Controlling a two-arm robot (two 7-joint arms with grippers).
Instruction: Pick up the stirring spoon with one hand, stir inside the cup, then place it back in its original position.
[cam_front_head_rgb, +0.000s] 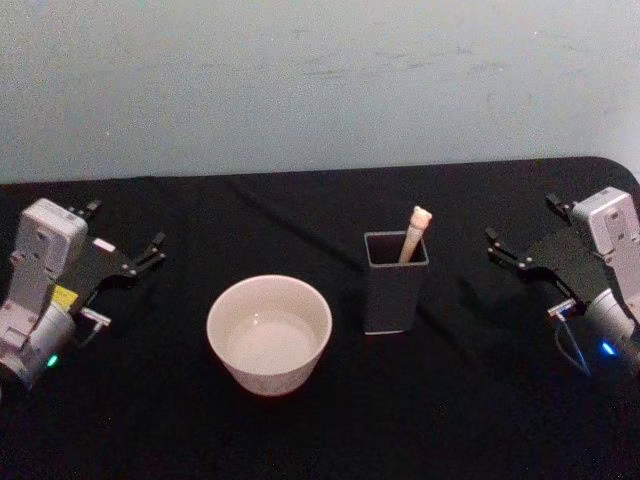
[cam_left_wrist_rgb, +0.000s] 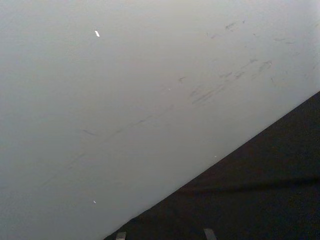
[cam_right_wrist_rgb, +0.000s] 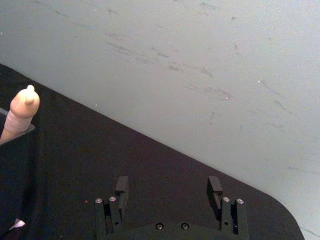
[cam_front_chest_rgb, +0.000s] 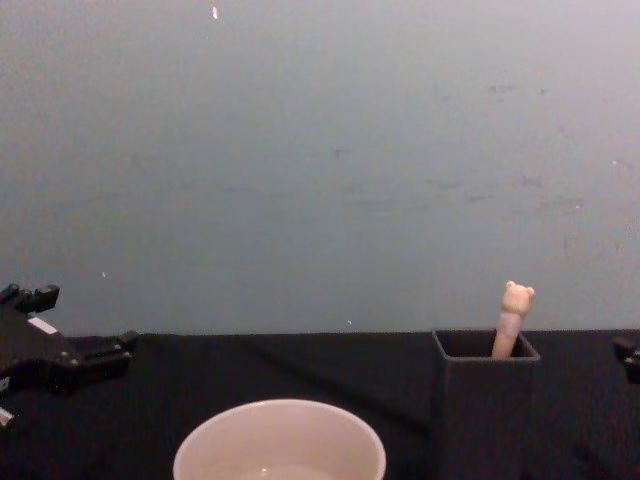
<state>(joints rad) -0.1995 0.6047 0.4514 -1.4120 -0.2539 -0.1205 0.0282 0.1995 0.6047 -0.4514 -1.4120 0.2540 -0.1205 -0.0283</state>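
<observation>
The stirring spoon (cam_front_head_rgb: 414, 232) stands bowl-down in a dark grey square holder (cam_front_head_rgb: 396, 290) right of centre. Only its beige handle and bear head (cam_front_chest_rgb: 516, 300) stick out; the metal bowl is hidden inside. The white cup (cam_front_head_rgb: 269, 333) sits to the holder's left, nearer the front edge. My right gripper (cam_front_head_rgb: 520, 217) hovers open at the table's right side, well clear of the holder, with nothing between its fingers (cam_right_wrist_rgb: 121, 186). The spoon's bear head (cam_right_wrist_rgb: 24, 104) lies off to one side of it. My left gripper (cam_front_head_rgb: 128, 223) is open at the far left, away from the cup.
A black cloth (cam_front_head_rgb: 320, 430) covers the table, and a pale wall (cam_front_head_rgb: 320, 80) rises behind it. The table's right rear corner (cam_front_head_rgb: 615, 165) is rounded. Open cloth lies between each gripper and the two vessels.
</observation>
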